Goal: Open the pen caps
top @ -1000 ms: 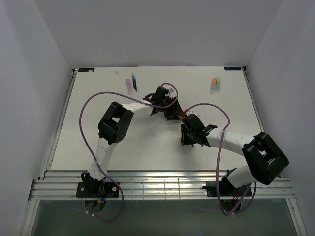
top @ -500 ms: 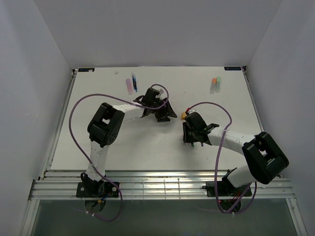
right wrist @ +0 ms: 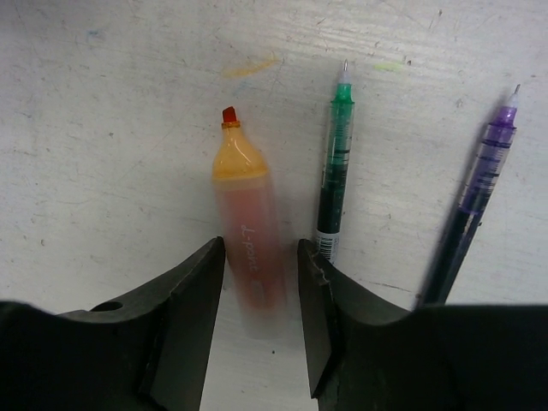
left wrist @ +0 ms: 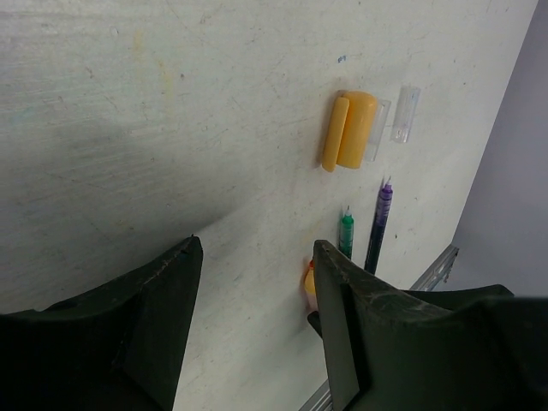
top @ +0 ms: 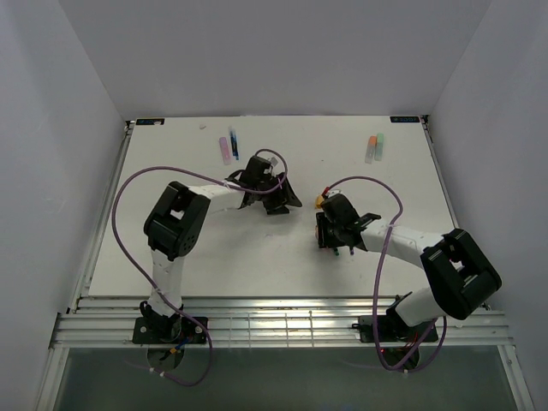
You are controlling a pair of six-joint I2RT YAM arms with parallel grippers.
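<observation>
An orange pen (right wrist: 248,223) lies between the jaws of my right gripper (right wrist: 261,244) with its red tip bare. It looks blurred, with a small gap at each jaw, so the gripper is open around it. Its tip pokes out past the gripper in the top view (top: 321,203). My left gripper (left wrist: 254,244) is open and empty over bare table, left of the right gripper (top: 330,224). A yellow-orange cap (left wrist: 351,128) lies on the table beside a clear piece (left wrist: 405,111). A thin green pen (right wrist: 334,171) and a thin purple pen (right wrist: 484,188) lie right of the orange pen.
A pink pen (top: 224,148) and a slim blue pen (top: 233,144) lie at the back left. An orange pen (top: 372,147) and a mint green pen (top: 379,145) lie at the back right. Purple cables loop over both arms. White walls enclose the table (top: 171,248).
My left gripper has pulled away to the left from the right gripper, which it was close to a second ago. The right gripper has shifted slightly, still at the orange pen.
</observation>
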